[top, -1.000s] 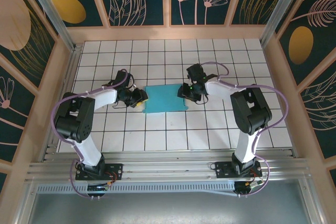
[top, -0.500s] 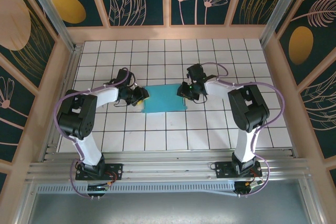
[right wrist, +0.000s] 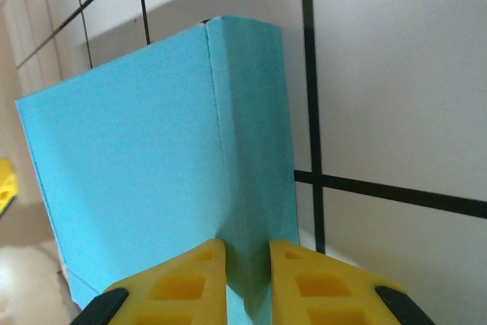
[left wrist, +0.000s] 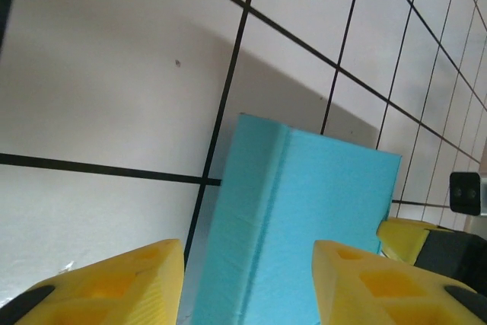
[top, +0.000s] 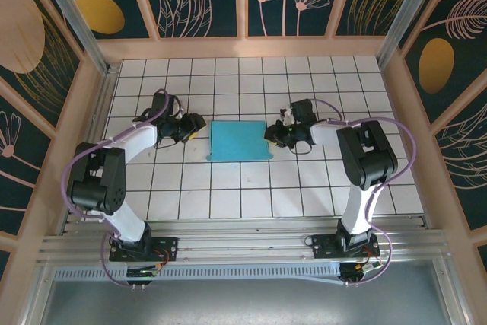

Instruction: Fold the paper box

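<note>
Turquoise thin-card paper box [top: 240, 141] lies flat on the white tiled table [top: 228, 188] as a creased, shallow rectangle. Looks mostly folded to me. Right gripper [right wrist: 248, 268] pinches the box's right edge fold. Left gripper [left wrist: 247, 279] has jaws apart, just off the box's left edge. Probably only final tucks remain.

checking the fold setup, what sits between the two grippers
The paper box, turquoise side up, lies between the left gripper and the right gripper; the top external view shows it.
</note>
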Motion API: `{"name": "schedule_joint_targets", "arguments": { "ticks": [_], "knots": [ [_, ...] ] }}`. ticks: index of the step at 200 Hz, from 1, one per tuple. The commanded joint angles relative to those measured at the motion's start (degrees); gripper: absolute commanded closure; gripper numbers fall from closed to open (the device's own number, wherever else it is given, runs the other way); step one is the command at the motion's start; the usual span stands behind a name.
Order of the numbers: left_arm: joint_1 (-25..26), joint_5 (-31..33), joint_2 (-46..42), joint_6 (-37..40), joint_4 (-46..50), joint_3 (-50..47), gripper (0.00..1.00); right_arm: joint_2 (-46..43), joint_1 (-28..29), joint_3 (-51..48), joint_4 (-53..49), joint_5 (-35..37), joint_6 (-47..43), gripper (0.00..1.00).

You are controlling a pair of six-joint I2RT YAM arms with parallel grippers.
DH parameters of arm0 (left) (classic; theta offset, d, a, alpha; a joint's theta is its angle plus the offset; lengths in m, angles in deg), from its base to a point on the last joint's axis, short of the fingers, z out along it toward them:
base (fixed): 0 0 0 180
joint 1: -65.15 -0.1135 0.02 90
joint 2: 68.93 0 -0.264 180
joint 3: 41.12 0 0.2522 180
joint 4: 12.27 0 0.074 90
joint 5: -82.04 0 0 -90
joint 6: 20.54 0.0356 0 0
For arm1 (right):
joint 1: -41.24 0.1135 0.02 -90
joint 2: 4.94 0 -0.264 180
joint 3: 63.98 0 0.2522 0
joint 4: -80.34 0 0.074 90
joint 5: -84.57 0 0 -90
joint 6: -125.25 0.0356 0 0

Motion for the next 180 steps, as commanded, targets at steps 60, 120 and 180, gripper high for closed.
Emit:
{"name": "schedule_joint_targets", "arguments": {
  "ticks": [60,120,180],
  "knots": [
    [2.7,-14.4,5.4,-7.3,-18.9,-4.3,0.42,6.2,-4.1,-3.9,0.7,-3.7,-0.3,0.81],
    [3.9,-10.6,8.5,-7.6,-19.2,-4.9,0.41,6.1,-5.4,-5.2,1.3,-3.4,0.0,0.81],
    [3.9,-8.4,6.5,-6.6,-18.5,-6.3,0.42,5.8,-6.6,-6.0,1.8,-3.1,-0.1,0.82]
  ]
}}
